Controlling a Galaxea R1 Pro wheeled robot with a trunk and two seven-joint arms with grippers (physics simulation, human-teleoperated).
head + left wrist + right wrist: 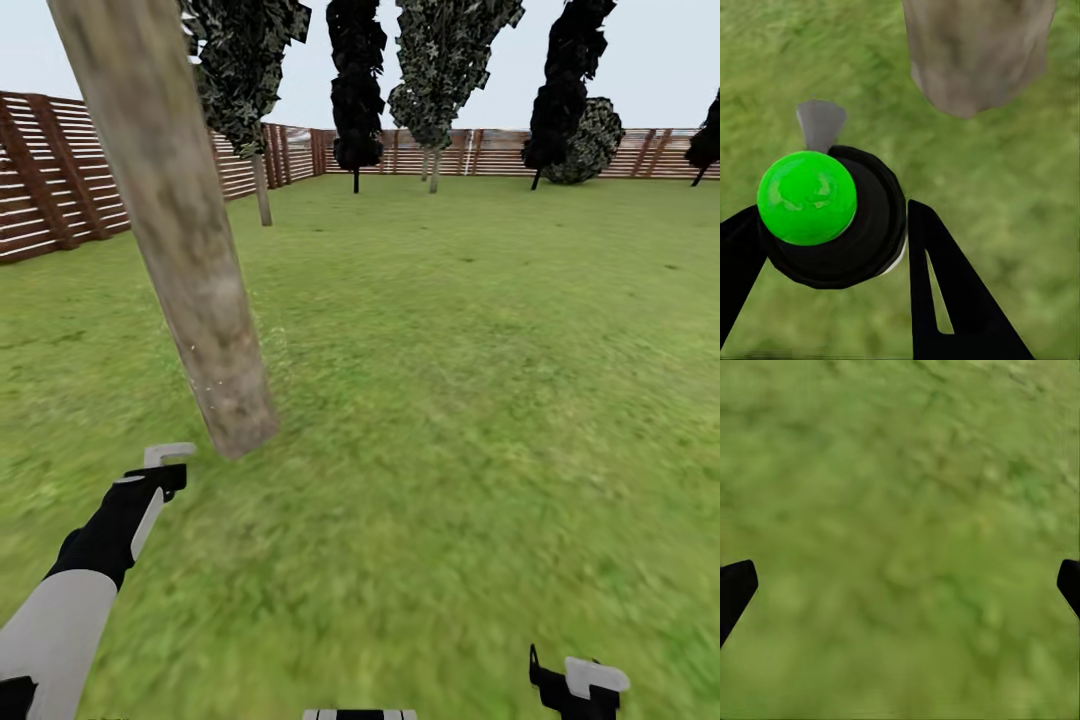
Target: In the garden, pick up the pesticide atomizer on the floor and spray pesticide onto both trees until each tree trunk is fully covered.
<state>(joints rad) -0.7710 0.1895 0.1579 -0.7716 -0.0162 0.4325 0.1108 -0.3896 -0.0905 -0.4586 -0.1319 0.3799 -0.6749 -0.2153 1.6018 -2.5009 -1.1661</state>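
The pesticide atomizer (pixel 832 247) has a black body, a bright green round cap (pixel 806 196) and a grey nozzle (pixel 820 124). My left gripper (pixel 831 236) is shut on it, one black finger on each side. In the head view the left gripper (pixel 163 478) sits low at the left, and the grey nozzle (pixel 170 454) points at the base of a thick pale grey-brown tree trunk (pixel 190 250), a short gap away. That trunk's foot (pixel 975 52) stands on the grass just beyond the nozzle. My right gripper (pixel 578 686) is open above bare lawn (pixel 900 510).
Green lawn (pixel 480 380) stretches ahead to a brown slat fence (pixel 60 180) at the left and back. Another pale-trunked tree (pixel 262 190) stands farther back on the left. Slim dark trees (pixel 356 100) and a bush (pixel 590 140) line the far fence.
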